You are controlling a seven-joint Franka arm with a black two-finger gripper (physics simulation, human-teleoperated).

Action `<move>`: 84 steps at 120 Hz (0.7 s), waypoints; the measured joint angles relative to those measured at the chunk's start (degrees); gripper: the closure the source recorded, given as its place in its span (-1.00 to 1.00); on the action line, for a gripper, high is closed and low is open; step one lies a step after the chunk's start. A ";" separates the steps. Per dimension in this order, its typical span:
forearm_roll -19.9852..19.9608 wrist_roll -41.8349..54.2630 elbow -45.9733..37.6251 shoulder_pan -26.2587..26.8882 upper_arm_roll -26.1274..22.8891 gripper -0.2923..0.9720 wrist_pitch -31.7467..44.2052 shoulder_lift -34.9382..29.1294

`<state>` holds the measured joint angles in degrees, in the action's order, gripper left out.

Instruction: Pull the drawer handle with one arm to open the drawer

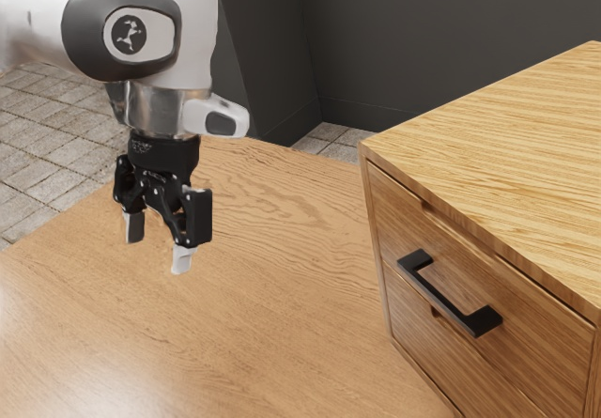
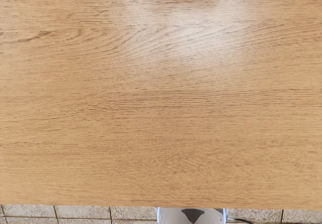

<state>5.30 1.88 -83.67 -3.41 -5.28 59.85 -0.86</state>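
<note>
The arm [image 1: 141,33] enters from about 10 o'clock in the exterior view and hangs the black tool [image 1: 157,246] straight down over the wooden desk [image 1: 263,324]. Its two fingers [image 1: 180,260] stand apart with nothing between them, and their pale tips are clear of the desk's surface. A wooden cabinet [image 1: 507,146] stands on the desk on the 3 o'clock side of that view. Its drawer [image 1: 413,221] faces the tool, and the drawer front lies flush with the cabinet's face, so it is shut. The black bar handle [image 1: 449,292] sits on that front, slanting down toward 4 o'clock, and it lies at roughly 4 o'clock from the tool, well apart from it with bare desk between the two. Grey tiled floor [image 1: 47,146] shows beyond the desk's far edge at about 9 o'clock, and a dark wall [image 1: 423,33] rises behind the cabinet toward 12 o'clock. In the wrist view, plain wood grain of the desk [image 2: 161,108] lies under the hand, with a strip of tiled floor [image 2: 75,213] past its edge and a small white and dark piece [image 2: 191,215] there that I cannot identify.
</note>
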 joint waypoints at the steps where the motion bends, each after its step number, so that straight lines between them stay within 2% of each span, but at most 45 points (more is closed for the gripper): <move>1: 0.07 0.06 -0.22 0.12 0.03 -0.54 1.27 0.03; 15: 0.69 0.81 -1.44 2.09 0.59 -0.54 14.50 0.40; 33: 0.88 1.55 -1.76 3.69 0.42 -0.54 23.42 0.54; 58: 0.32 6.41 -2.04 6.44 0.44 -0.54 28.68 -0.01; 84: 0.14 14.30 -2.78 11.06 0.28 -0.54 29.55 0.51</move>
<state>5.44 16.18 -86.46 7.65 -5.00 89.40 -0.35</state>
